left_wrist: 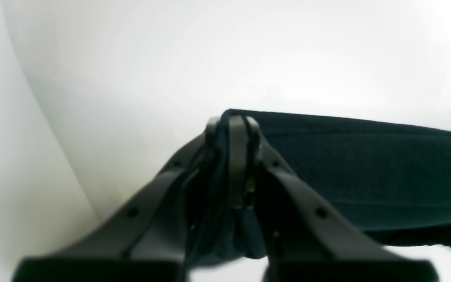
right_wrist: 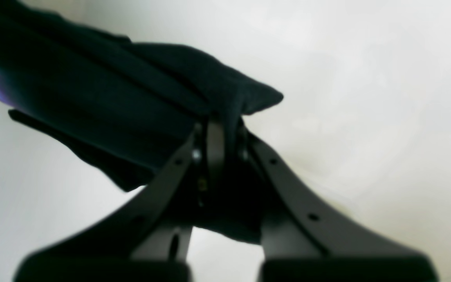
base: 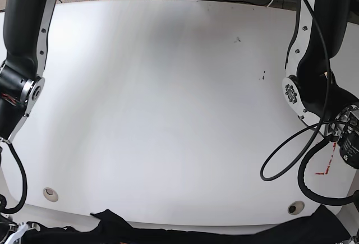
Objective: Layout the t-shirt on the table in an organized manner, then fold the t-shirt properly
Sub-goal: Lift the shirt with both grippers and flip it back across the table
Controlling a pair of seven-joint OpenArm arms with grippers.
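The black t-shirt [base: 185, 234] hangs as a stretched band along the front edge of the white table [base: 168, 104], with a small fold poking up onto the tabletop. In the left wrist view my left gripper [left_wrist: 231, 121] is shut on an edge of the t-shirt [left_wrist: 366, 176], which runs off to the right. My right gripper [right_wrist: 219, 125] is shut on a bunched corner of the t-shirt [right_wrist: 92, 105], whose cloth trails to the left. In the base view both grippers lie below the bottom corners, out of sight.
Two metal-ringed holes [base: 50, 193] [base: 295, 207] sit near the table's front edge. Red tape [base: 324, 170] marks the right side beside a black cable loop [base: 280, 165]. Small dark scuffs [base: 238, 39] dot the far right. Arm columns stand at both sides.
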